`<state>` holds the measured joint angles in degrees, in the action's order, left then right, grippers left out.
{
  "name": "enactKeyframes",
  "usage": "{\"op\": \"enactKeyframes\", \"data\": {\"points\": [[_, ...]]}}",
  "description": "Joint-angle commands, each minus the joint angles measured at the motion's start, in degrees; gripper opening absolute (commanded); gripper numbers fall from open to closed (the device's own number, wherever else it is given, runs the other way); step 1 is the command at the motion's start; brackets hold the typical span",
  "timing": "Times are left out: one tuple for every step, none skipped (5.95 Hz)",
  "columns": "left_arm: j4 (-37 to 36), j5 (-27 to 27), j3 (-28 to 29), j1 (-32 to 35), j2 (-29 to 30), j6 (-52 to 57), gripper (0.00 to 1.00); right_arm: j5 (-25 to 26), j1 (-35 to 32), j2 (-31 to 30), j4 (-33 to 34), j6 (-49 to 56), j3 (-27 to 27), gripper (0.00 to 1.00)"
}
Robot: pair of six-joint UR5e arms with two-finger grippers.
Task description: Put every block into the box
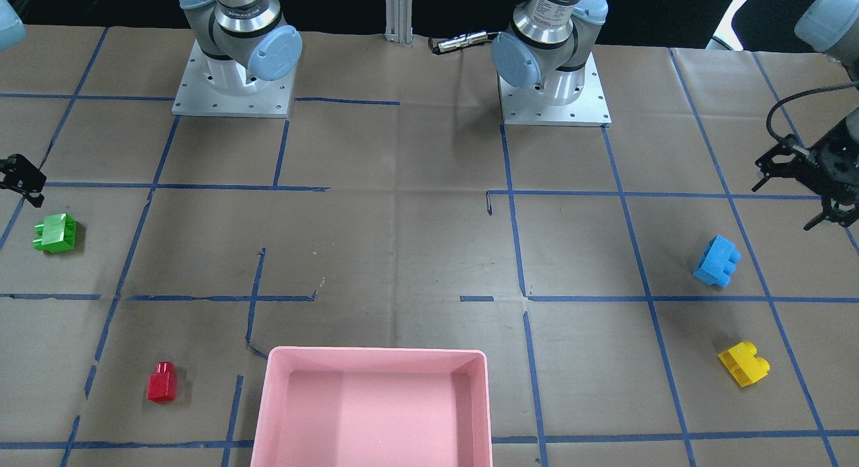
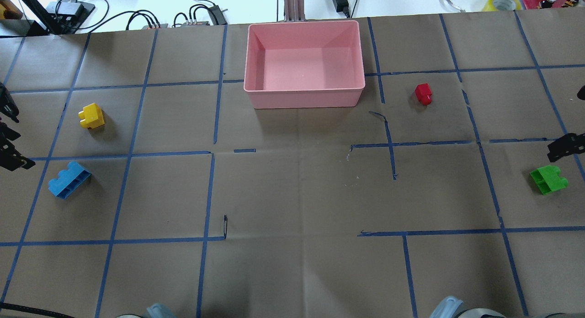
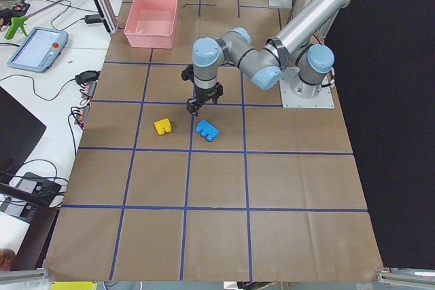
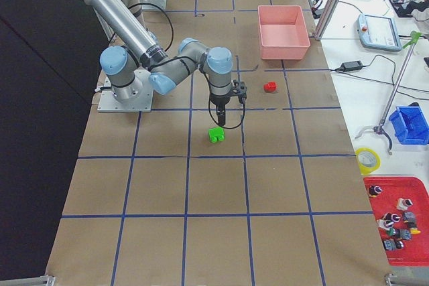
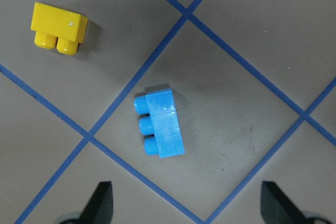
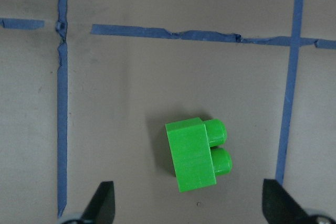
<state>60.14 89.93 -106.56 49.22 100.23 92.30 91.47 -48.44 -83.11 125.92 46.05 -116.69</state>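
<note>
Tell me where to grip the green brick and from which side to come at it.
Come straight down with the right gripper, which is open near it. The green brick lies on its side, studs pointing sideways, so I would probably clamp the two flat end faces of its body, turning the wrist so neither finger lands on the rounded studs.

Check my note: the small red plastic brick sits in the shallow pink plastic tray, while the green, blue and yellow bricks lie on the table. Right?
No. The overhead exterior view shows the shallow pink plastic tray empty; the small red plastic brick lies on the table, apart from it. The green brick, blue brick and yellow brick do lie on the table.
</note>
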Motion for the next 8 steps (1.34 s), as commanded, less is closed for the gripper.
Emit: {"op": "enactKeyframes", "data": {"points": [[-10.53, -1.24, -2.94, 0.0, 6.35, -0.1, 0.99, 0.02, 0.1, 5.91, 2.73, 5.95, -0.12, 0.99], [-13.18, -2.9, -3.91, -0.08, 8.65, -0.02, 0.99, -0.06, 0.1, 7.85, 4.32, 8.33, -0.11, 0.99], [-17.2, -3.1, -6.09, -0.08, 9.97, -0.19, 0.99, 0.02, 0.1, 8.48, 5.12, 8.79, 0.23, 0.99], [-19.59, -3.18, -7.85, -0.17, 10.16, -0.36, 0.99, 0.02, 0.1, 8.75, 5.56, 9.75, 0.24, 0.99], [-19.62, -3.18, -8.13, -0.87, 10.25, -0.28, 0.99, 0.11, 0.28, 9.62, 6.0, 11.67, 0.15, 0.99], [-19.36, -4.66, -8.57, -1.83, 10.34, -0.1, 0.99, 0.11, 1.32, 9.81, 6.01, 12.56, 0.24, 0.99], [-19.53, -4.77, -10.05, -2.45, 10.34, -0.02, 0.99, 0.37, 1.42, 10.07, 5.92, 12.57, 0.06, 0.99], [-19.62, -4.77, -10.68, -2.46, 10.34, -0.01, 0.99, 0.72, 1.51, 10.59, 5.92, 12.92, 0.15, 1.0]]}}
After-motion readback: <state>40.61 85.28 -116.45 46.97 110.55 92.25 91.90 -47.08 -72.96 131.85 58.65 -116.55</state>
